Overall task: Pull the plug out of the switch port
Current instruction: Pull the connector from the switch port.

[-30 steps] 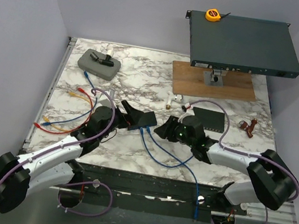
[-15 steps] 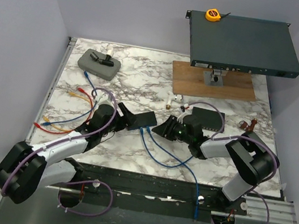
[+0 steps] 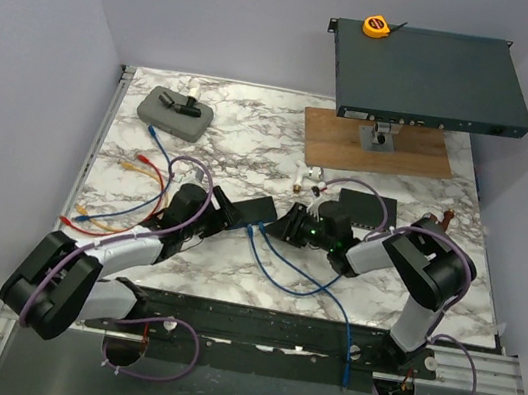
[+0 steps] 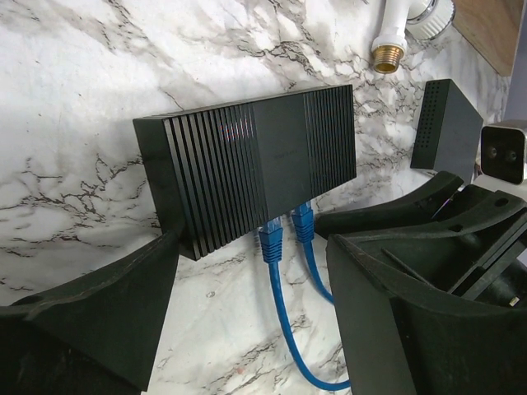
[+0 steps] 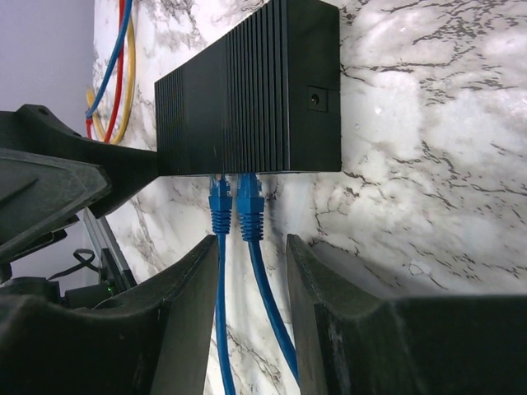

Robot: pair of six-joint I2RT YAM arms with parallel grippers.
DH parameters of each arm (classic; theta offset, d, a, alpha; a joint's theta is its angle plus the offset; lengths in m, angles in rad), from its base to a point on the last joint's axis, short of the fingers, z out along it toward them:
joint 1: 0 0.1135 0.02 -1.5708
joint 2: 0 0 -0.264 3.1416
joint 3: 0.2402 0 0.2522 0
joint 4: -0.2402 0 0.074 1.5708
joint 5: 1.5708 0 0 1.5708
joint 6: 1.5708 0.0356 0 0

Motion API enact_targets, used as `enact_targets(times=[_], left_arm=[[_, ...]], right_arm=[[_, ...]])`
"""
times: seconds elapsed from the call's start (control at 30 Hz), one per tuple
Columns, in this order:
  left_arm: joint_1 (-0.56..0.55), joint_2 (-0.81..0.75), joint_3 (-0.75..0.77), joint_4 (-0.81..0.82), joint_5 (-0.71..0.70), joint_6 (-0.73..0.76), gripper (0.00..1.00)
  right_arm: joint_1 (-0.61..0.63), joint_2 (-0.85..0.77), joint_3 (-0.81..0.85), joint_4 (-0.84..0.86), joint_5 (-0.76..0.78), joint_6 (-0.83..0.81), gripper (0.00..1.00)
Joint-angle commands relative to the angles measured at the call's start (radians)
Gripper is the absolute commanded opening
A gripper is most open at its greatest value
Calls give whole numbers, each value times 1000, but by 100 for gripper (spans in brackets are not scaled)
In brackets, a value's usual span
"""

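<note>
The black ribbed switch (image 3: 256, 209) lies mid-table. Two blue plugs (image 5: 219, 206) (image 5: 249, 207) sit side by side in its near face, and their blue cables (image 3: 278, 266) run toward the table's front. My right gripper (image 5: 251, 271) is open just below the plugs, its fingers (image 5: 325, 304) on either side of the two cables and touching neither plug. My left gripper (image 4: 247, 304) is open at the switch's left end. One of its fingers (image 4: 99, 313) touches the switch's lower corner (image 4: 177, 234). The plugs also show in the left wrist view (image 4: 272, 241).
A second black box (image 3: 369, 208) lies right of the right gripper. A rack unit (image 3: 426, 78) carrying a yellow tape measure (image 3: 376, 26) stands on a wooden board (image 3: 374, 147) at the back. A grey case (image 3: 174, 112) and red, yellow and blue cables (image 3: 134, 186) are at the left. White fittings (image 3: 306, 179) lie behind the switch.
Both arms have closed in on the switch. The right gripper came down by the plugs, and the left gripper came down at the switch's left end.
</note>
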Motion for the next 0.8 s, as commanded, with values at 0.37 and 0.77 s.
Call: enact_targets(times=[0.37,0.77], left_arm=[[8,77,16,72,56,-40,70],[8,135,35,75,64,-38,66]], right_arm=[[-9,66,38,43,-34,-6,46],[-9,45,35,29,-30,-31,45]])
